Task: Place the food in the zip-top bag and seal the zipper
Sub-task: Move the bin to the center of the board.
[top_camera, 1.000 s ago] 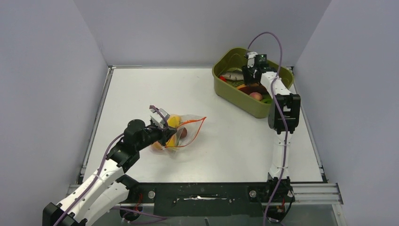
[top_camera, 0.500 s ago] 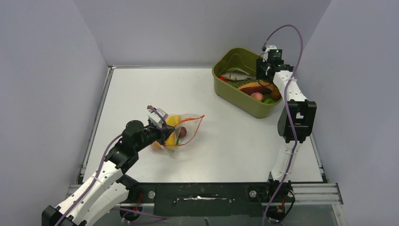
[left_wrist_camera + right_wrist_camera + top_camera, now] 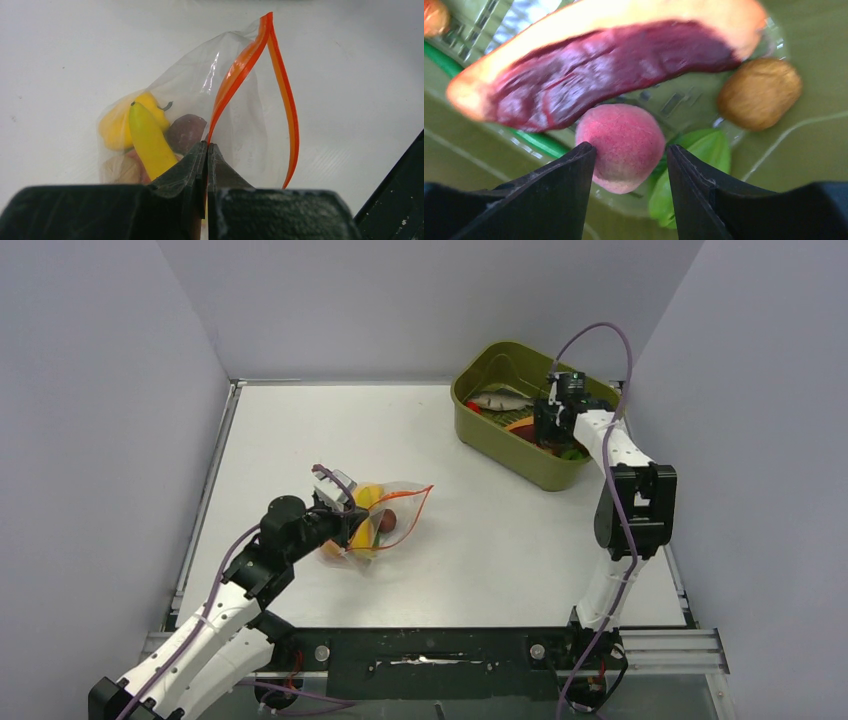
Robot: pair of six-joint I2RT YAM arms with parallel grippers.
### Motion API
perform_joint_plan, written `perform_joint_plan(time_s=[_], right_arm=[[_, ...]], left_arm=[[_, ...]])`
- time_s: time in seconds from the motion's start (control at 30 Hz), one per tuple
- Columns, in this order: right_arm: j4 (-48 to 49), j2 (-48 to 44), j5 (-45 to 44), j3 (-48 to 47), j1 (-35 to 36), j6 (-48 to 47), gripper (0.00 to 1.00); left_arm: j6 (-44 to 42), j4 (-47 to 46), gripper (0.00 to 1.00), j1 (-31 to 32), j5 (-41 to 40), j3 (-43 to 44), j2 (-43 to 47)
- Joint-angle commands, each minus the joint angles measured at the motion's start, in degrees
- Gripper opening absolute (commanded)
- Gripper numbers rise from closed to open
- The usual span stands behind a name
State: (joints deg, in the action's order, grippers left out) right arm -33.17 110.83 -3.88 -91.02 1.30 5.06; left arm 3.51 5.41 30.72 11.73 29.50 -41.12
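Note:
The clear zip-top bag [image 3: 392, 522] lies left of centre on the table, its mouth gaping. My left gripper [image 3: 207, 146] is shut on one lip of the red-orange zipper [image 3: 240, 65]. Inside the bag sit a banana [image 3: 147, 135], a yellow pepper [image 3: 112, 127] and a dark purple piece [image 3: 187, 130]. My right gripper [image 3: 631, 152] is down inside the olive-green tub [image 3: 470, 405], open, with a pink peach [image 3: 621, 142] between its fingers and a gap on the right side. A long orange piece with a dark red middle lies just beyond the peach.
The tub at the back right also holds a brown round piece [image 3: 759, 92], a green leaf [image 3: 704, 150] and a fish-shaped toy [image 3: 495, 398]. Grey walls close in the table on three sides.
My right gripper moved across the tub and came over the peach, its jaws widening. The left gripper and the bag stayed put.

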Motion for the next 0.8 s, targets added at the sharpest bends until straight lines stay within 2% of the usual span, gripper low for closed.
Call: perform_joint_plan(time_s=[0.0, 0.13, 0.3, 0.43, 0.57, 0.77], right_arm=[[-1.24, -7.24, -4.15, 5.15, 3.53, 4.28, 0.55], [-0.29, -10.46, -1.98, 9.24, 5.04, 9.09, 0.54], [-2.57, -11.94, -0.9, 8.95, 9.91, 15.28, 0.55], [-1.37, -13.88, 1.25, 10.55, 10.45, 17.64, 0.55], [-0.61, -13.5, 3.6, 6.67, 9.15, 14.09, 0.55], [4.38, -9.09, 2.35, -1.9, 6.64, 3.01, 0.59]], left_arm=[[-1.22, -0.26, 0.0, 0.24, -1.92, 1.39, 2.22], [-1.33, -1.28, 0.0, 0.39, -0.89, 0.41, 4.16], [-0.99, -1.46, 0.0, 0.39, -0.06, 0.7, 3.46], [-0.23, -1.72, 0.0, 0.44, -0.13, 0.72, 2.38], [1.75, -2.45, 0.0, 0.48, -1.03, 1.2, 0.63], [4.97, -6.03, 0.0, 0.44, -6.22, -0.1, -1.83]])
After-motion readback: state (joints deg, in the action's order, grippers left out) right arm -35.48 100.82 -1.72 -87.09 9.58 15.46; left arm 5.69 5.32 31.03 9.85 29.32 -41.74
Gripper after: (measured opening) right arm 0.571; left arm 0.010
